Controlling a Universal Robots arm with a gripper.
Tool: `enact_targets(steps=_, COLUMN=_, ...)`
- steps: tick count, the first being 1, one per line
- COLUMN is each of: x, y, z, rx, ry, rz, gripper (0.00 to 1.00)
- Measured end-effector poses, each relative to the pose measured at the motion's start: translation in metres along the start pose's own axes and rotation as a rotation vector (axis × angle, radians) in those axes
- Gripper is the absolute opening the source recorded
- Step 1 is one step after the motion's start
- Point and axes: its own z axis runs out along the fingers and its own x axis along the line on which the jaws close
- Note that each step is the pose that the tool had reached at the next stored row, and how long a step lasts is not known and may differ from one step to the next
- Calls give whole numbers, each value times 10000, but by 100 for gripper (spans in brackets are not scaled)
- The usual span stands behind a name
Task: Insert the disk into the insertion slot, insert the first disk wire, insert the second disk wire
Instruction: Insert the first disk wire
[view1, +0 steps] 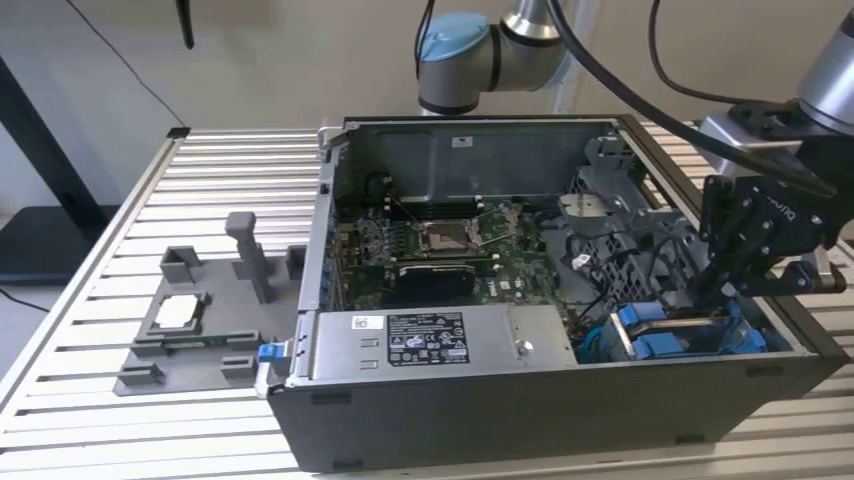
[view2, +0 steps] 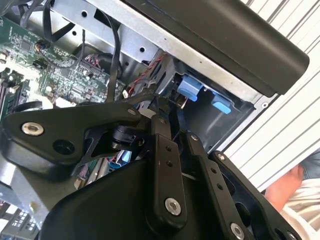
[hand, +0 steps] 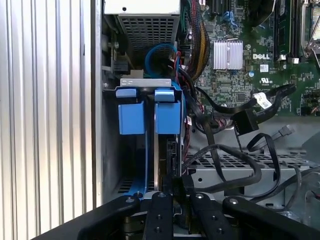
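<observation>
I am working over the slatted table (view1: 227, 160), where the open computer case (view1: 534, 420) lies on its side with the arm (view1: 467, 50) reaching in from behind. The grey power-supply box (view1: 427, 345) fills the case's near wall. Past it, toward the exterior view's right, is the corner bay that holds the disk (view1: 663, 340). The disk already stands on edge down in its slot, just beside a second blue carrier (hand: 132, 117). In the first wrist view the disk (hand: 167, 117) runs lengthwise from its blue tab, at the power-supply end, straight toward the gripper (hand: 170, 184). Its long axis therefore follows the case's near wall, with the tab pointing at the power supply. The gripper (view1: 705, 292) hangs directly above the opposite end of the disk, very close to its upper edge. Black cables (hand: 225, 155) loop just beside it on the motherboard side. The gripper is open only a little, and most likely has hold of something.
</observation>
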Motion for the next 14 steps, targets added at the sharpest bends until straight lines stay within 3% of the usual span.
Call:
enact_targets(steps=8, x=1, y=-1, z=28, rx=87, ry=0, rz=-2, gripper=19)
enact_targets(steps=14, x=1, y=-1, z=44, rx=94, ry=2, rz=-1, gripper=19)
